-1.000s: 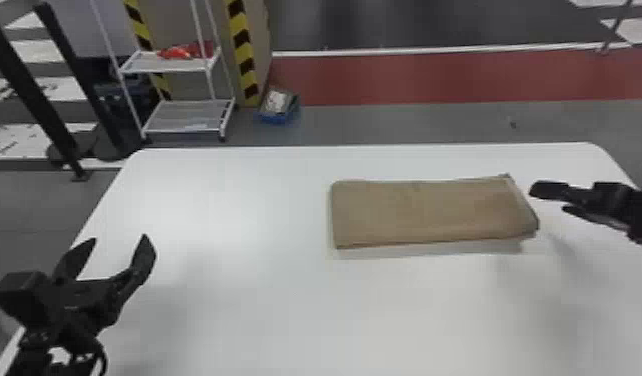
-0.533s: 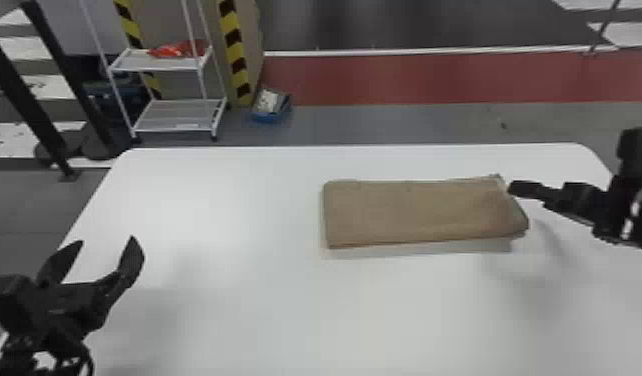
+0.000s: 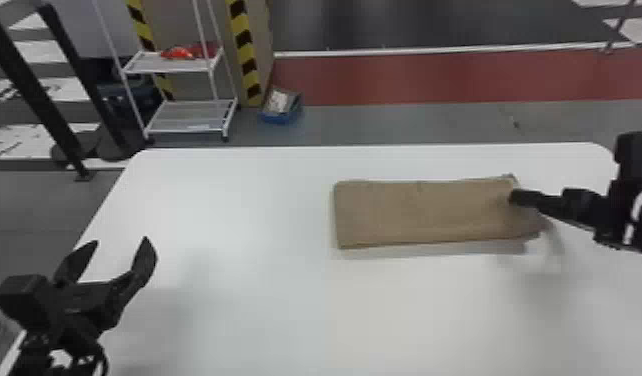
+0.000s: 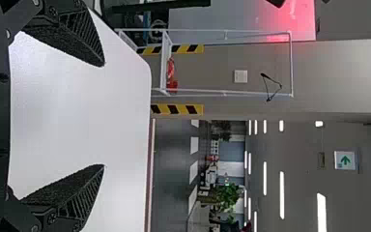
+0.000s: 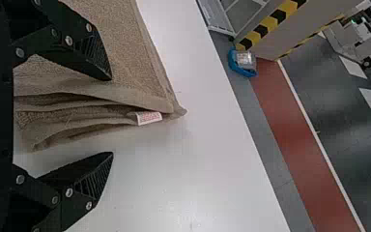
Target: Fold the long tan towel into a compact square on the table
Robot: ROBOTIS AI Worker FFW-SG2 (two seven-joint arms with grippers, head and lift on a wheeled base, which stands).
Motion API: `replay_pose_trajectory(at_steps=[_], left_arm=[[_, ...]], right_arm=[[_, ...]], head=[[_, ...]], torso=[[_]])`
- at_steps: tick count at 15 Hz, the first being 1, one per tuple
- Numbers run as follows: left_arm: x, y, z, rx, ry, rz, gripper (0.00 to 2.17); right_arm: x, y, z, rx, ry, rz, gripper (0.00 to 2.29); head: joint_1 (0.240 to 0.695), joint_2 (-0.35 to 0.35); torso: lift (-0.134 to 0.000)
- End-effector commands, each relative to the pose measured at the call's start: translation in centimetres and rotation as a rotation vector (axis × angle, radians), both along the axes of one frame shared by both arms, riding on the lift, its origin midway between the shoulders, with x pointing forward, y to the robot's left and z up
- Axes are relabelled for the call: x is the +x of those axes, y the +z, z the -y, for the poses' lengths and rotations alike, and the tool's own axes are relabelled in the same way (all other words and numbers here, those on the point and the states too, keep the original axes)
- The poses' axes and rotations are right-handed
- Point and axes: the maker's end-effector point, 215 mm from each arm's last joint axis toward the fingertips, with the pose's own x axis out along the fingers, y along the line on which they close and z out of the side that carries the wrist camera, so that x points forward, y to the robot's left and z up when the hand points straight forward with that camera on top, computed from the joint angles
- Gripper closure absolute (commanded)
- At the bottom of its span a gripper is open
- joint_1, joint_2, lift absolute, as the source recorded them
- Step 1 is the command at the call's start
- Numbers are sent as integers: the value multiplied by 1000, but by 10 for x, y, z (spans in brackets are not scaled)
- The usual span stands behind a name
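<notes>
my right gripper [image 5: 111, 116] has moved in over the end of the towel [image 3: 415, 212]. on the table [image 3: 235, 310], its folded layers sit between my parted, empty right fingers, i judge for pinching together. my left gripper [image 3: 120, 241], agape and empty, parks well apart. the tag [image 5: 149, 117] lies just past the right fingertips.

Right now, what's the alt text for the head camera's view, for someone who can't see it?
A folded tan towel lies on a white table, the robot's right gripper at its right end. The open left gripper is at the left; a white shelf stands beyond.
</notes>
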Motion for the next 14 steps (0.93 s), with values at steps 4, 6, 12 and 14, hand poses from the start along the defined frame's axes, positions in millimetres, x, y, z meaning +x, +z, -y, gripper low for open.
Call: replay_pose_trajectory(at_steps=[4,6,12,14], left_arm=[[-3,2,-1,-5,3,9,147],[-4,2,-2,-5,4,11,147],[-7,28,4,-19,12,98,147],[-5,33,10,-21,11,105,147]], right_arm=[[-7,-5,-6,50,8,-14,1231],[-10,-3,-15,75,21,-15,1541],[-20,28,-18,152,19,47,1781],[-26,52,-14,169,18,85,1781]], head=[[695,102],[695,108],[695,124],[695,119]], torso=[[-123],[-123],[-123],[-123]])
